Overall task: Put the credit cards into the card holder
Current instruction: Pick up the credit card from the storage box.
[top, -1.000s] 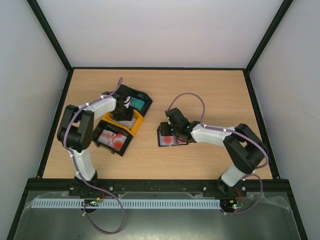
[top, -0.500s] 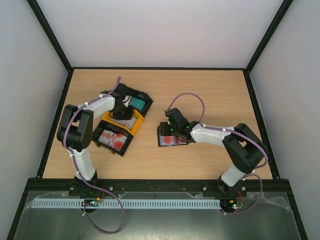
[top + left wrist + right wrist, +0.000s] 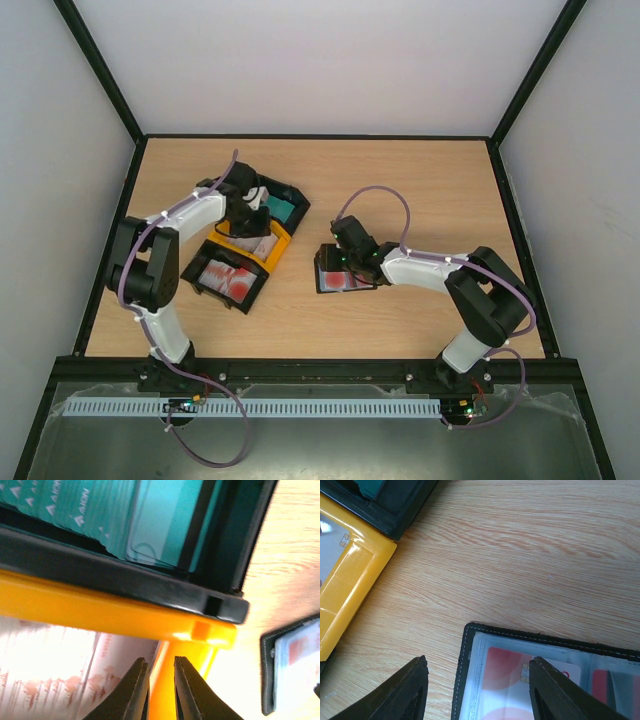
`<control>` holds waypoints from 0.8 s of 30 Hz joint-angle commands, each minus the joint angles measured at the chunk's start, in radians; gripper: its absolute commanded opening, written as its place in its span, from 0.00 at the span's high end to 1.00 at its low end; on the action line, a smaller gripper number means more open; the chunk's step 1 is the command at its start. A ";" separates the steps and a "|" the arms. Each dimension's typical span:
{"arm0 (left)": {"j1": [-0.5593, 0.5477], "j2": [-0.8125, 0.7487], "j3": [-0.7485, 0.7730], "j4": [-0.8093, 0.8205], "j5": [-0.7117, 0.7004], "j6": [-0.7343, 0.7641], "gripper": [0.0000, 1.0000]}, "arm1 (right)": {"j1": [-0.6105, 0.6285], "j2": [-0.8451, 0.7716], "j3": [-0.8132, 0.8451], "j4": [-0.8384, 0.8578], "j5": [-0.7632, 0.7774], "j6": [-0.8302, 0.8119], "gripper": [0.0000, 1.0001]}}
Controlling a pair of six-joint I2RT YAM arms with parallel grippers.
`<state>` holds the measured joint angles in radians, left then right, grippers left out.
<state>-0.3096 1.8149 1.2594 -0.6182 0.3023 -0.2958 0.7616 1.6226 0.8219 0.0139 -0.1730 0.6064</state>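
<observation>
Left gripper (image 3: 160, 666) hangs over pale pink plastic credit cards (image 3: 50, 672) in the yellow tray (image 3: 100, 611) — fingers nearly together, grip unclear. Right gripper (image 3: 479, 665), fingers wide apart, straddles the black leather card holder (image 3: 500, 680).

Likely a robotics lab test cell: pale wooden tabletop (image 3: 400, 170) boxed by plain white walls (image 3: 300, 60) and black metal frame bars (image 3: 108, 80).

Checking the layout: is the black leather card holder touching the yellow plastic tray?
Apart. The right wrist view shows a strip of bare wooden table between the card holder and the yellow tray.
</observation>
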 commanded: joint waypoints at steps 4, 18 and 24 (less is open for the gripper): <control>-0.038 -0.059 -0.033 -0.021 0.069 -0.018 0.82 | 0.007 -0.003 0.000 0.031 0.026 0.014 0.46; -0.082 -0.073 -0.039 -0.019 0.060 -0.046 0.75 | 0.007 0.003 -0.005 0.037 0.026 0.020 0.46; -0.084 -0.080 -0.039 -0.016 0.039 -0.056 0.68 | 0.007 0.006 -0.009 0.036 0.027 0.022 0.46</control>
<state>-0.3897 1.7664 1.2270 -0.6159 0.3576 -0.3405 0.7616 1.6226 0.8219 0.0319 -0.1730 0.6182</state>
